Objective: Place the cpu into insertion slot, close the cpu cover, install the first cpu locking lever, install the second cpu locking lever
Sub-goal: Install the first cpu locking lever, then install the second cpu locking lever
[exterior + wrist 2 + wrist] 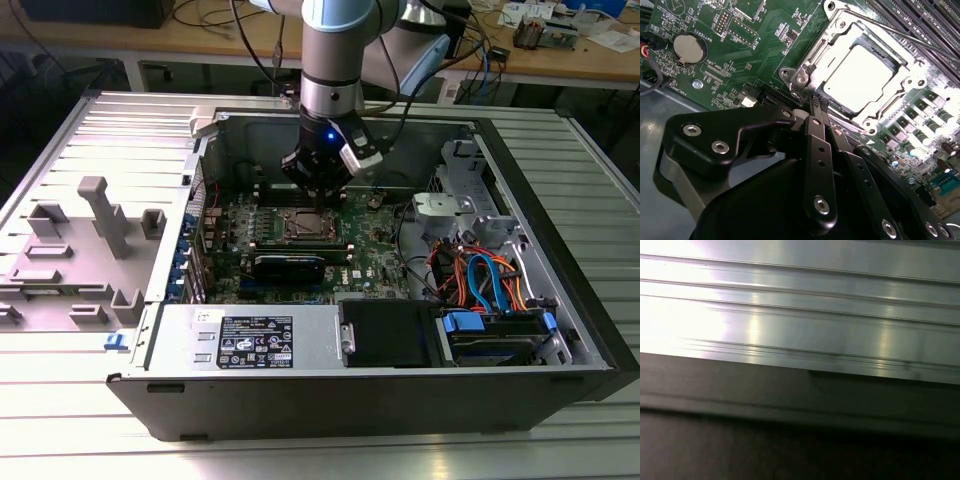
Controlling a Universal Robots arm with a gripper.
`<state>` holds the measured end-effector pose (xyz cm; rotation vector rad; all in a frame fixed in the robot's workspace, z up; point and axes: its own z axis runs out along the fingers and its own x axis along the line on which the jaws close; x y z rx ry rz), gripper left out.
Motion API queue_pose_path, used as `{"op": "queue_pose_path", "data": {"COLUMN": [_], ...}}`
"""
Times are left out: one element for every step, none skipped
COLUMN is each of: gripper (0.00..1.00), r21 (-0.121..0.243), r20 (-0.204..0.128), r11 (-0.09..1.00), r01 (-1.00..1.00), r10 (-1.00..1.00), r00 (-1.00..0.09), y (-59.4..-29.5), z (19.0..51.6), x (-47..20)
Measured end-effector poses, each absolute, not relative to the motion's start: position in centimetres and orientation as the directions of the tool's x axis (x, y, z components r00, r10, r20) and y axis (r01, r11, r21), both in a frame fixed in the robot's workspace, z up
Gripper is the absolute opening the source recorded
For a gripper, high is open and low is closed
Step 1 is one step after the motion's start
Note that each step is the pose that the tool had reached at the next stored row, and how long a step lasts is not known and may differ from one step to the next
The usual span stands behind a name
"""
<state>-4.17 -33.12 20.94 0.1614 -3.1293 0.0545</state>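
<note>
Well, the black gripper (818, 104) hangs low over the green motherboard (740, 30), its slim fingers (812, 120) drawn tight together, nothing visible between them. Just beyond the tips lies the small square silvery cpu (857, 75), seated flat, with the thin silvery metal cpu cover (817, 50) framing it; the tips sit at that frame's near corner.

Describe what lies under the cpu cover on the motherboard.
The cpu cover is a frame with an open middle; through it the cpu shows its silvery top. The cpu's edges and the socket beneath are covered and cannot be seen.
</note>
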Motion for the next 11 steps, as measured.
{"op": "queue_pose_path", "data": {"gripper": [0.12,0.12,0.12,0.12,0.12,0.12,0.12,0.12,0.12,0.12,0.12], "r21": [-0.035,-0.034,-0.034,-0.035,-0.034,-0.034,-0.034,-0.034,-0.034,-0.034,-0.034], "r20": [0.010,0.010,0.009,0.010,0.010,0.010,0.010,0.010,0.010,0.010,0.009], "r11": [0.994,0.994,0.994,0.994,0.994,0.994,0.994,0.994,0.994,0.994,0.994], "r01": [-0.103,-0.103,-0.103,-0.103,-0.103,-0.103,-0.103,-0.103,-0.103,-0.103,-0.103], "r10": [-0.103,-0.103,-0.102,-0.103,-0.103,-0.103,-0.103,-0.103,-0.103,-0.103,-0.103], "r00": [-0.995,-0.995,-0.995,-0.995,-0.995,-0.995,-0.995,-0.995,-0.995,-0.995,-0.995], "y": [-33.17,-33.19,-33.20,-33.20,-33.20,-33.20,-33.20,-33.20,-33.20,-33.20,-33.22], "z": [20.96,20.97,20.97,20.98,20.98,20.98,20.98,20.98,20.98,20.98,20.97], "x": [-4.12,-4.04,-4.02,-3.99,-3.95,-3.95,-3.95,-3.95,-3.95,-3.95,-3.94]}}
